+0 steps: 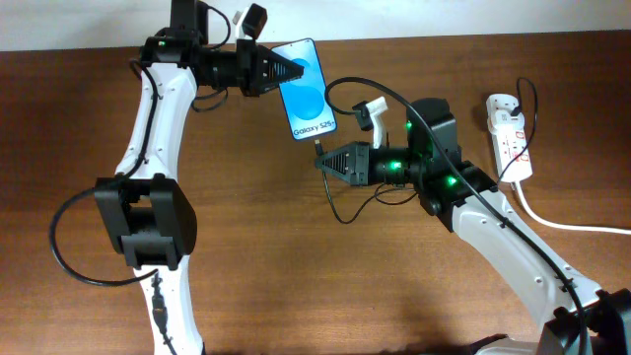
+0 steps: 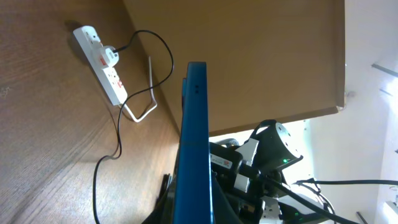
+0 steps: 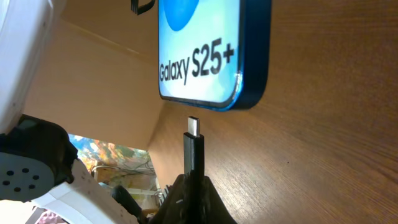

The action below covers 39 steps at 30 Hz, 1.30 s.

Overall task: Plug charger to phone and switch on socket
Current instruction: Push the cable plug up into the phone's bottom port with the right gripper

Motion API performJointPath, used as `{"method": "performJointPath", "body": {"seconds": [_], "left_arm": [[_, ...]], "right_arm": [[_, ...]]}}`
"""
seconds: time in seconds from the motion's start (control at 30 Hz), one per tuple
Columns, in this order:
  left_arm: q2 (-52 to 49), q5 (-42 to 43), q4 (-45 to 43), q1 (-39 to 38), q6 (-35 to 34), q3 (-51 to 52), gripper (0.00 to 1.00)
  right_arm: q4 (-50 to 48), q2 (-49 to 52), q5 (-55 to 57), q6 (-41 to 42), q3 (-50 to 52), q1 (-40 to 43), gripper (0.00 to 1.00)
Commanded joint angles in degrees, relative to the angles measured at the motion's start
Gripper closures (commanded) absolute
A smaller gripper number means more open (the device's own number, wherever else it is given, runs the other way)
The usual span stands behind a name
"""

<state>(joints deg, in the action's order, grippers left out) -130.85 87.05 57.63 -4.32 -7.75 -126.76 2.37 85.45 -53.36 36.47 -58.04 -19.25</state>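
Left gripper [image 1: 288, 71]: squeezing your phone [image 1: 308, 91].
Right gripper [image 1: 320, 162]: pinching the charger [image 3: 193, 149], tip just below the phone's end.
Danger: push crooked and the tip misses, or shoves the phone loose.

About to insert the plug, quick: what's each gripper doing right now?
Left gripper: closed, holding the phone.
Right gripper: closed, holding the charger by its plug, tip just short of the phone.
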Motion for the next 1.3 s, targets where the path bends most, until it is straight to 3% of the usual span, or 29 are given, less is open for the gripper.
{"method": "performJointPath", "body": {"seconds": [0.0,1.27], "left_arm": [[0.3,3.0,-0.1,0.3,-0.5,-0.8,1.00],[0.3,3.0,1.4,-1.3,-0.3,-0.8,1.00]], "right_arm": [[-0.7,0.1,-1.3,0.1,0.1,0.2,0.96],[-1.1,0.1,-0.2,0.5,0.1,2.0,0.96]]}}
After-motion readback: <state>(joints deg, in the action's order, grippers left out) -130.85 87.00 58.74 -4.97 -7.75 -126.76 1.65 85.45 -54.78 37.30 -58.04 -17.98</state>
